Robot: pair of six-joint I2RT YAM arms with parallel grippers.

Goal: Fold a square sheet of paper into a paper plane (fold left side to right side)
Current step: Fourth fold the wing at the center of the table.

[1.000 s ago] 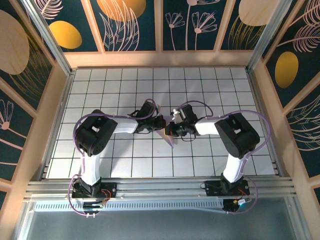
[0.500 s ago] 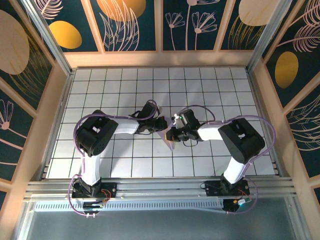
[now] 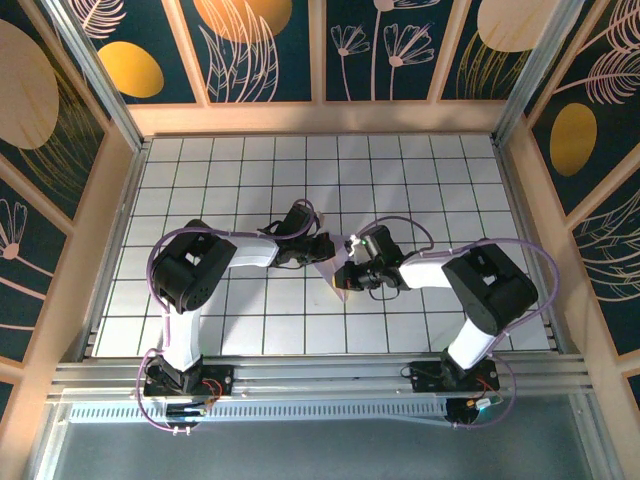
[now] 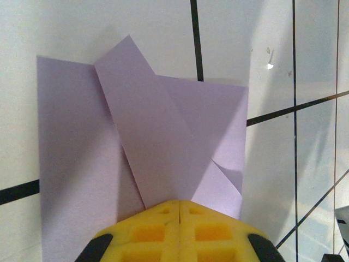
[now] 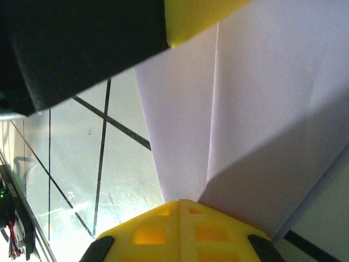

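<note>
Two grippers meet near the middle of the tiled table [image 3: 420, 180], both clenched. The sheet of paper [image 3: 339, 274] [image 4: 163, 142] [image 5: 262, 98] is pale lavender and partly folded. It lies on the table just to the near side of its middle, between the two grippers.

In the left wrist view the paper lies flat on the tiles. One long angled flap [image 4: 147, 125] is folded across it, and there is a small folded corner [image 4: 226, 177] at one side.

The left gripper [image 3: 322, 250] [image 4: 179, 206] reaches in from the table's left half. Its yellow pads are pressed together with only a seam between them, tips on the folded flap.

The right gripper [image 3: 350, 272] [image 5: 180, 206] reaches in from the table's right half. Its pads are likewise closed, tips against the paper where a crease [image 5: 214, 109] runs up from them.

Cannot tell whether either pair nips any paper. In the right wrist view the left gripper's yellow fingertip and black body sit over the paper's far part.
</note>
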